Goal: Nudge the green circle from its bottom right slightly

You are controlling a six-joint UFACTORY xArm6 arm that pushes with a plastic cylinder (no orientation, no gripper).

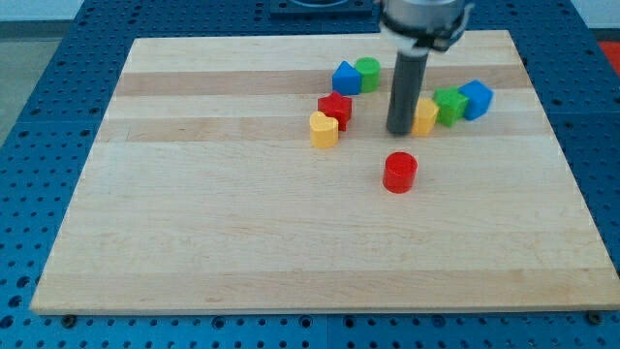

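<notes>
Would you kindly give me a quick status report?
My tip down, lower right of green circle, not touching. Blue block against circle's left side. Path between clear.

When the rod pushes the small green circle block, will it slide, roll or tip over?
The green circle block looks short and flat-based, so it would probably slide on the smooth wooden board rather than tip. It seems to touch the blue block, which may move with it. My tip is to its bottom right, apart from it.
</notes>
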